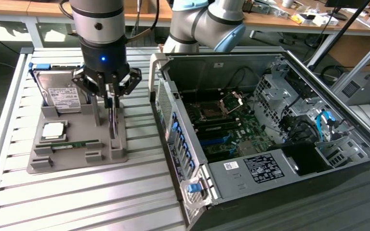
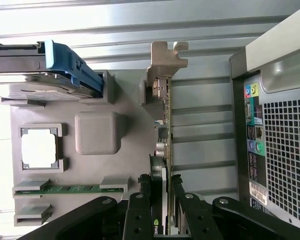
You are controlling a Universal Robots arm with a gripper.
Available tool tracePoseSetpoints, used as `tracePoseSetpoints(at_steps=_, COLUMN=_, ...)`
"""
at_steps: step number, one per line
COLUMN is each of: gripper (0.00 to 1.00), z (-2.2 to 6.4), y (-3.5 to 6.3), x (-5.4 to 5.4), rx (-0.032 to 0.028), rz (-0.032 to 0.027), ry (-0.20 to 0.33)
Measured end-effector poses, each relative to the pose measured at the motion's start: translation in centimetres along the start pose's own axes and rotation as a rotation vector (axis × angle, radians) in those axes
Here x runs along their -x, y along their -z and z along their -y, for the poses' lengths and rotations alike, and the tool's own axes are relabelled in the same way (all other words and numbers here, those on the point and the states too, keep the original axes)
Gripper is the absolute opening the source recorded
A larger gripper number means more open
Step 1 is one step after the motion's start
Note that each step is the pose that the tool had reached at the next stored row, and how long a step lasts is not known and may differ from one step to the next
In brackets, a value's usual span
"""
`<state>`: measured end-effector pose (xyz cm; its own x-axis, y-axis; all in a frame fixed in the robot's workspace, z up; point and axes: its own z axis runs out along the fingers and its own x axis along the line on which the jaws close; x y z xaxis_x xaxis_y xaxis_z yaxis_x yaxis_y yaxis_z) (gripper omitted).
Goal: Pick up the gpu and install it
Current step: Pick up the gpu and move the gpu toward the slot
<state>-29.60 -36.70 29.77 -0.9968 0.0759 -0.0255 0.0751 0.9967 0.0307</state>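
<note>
Exterior view: the gripper (image 1: 112, 98) is lowered over the grey fixture tray (image 1: 75, 162), which lies on the slatted aluminium table (image 1: 75, 204) at the exterior view's left. The gpu (image 1: 113, 122) stands on its edge in the tray, on the side nearest the computer case (image 1: 191, 161). Its top edge is taken between the fingers.

Wrist view: the gpu (image 2: 168, 125) is seen edge-on. The gripper (image 2: 160, 182) is closed on it, one finger on each face of the card. The end bracket (image 2: 167, 57) is at the far end of the card, away from the fingers. A green logo is seen on the cooler between the fingers.

In the exterior view the card's lower edge looks seated in the tray's slot. That part is partly hidden by the card itself, so it cannot be told for sure whether it is lifted.

Other parts on the tray:
- A hard drive (image 1: 61, 94) with a white label and a blue side rail (image 2: 72, 65) is propped at the far end.
- A CPU (image 1: 52, 130) is laid flat in a square pocket.
- A green RAM stick (image 1: 75, 143) is laid in a slot just beside the CPU pocket.

The same CPU (image 2: 38, 148), RAM stick (image 2: 65, 189) and tray (image 2: 90, 170) are seen from the wrist.

The case lies on its side at the exterior view's right with its panel off. The motherboard (image 1: 230, 130) is exposed inside. The case's rear port panel (image 2: 252, 125) is just beside the tray.
</note>
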Motion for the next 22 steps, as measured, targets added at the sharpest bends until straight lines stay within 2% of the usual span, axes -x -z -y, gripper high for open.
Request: tracePoseSetpoints(at_steps=22, gripper=0.27, z=-0.07, y=2.14, x=0.1, rx=0.0000, rz=0.0000, ry=0.000)
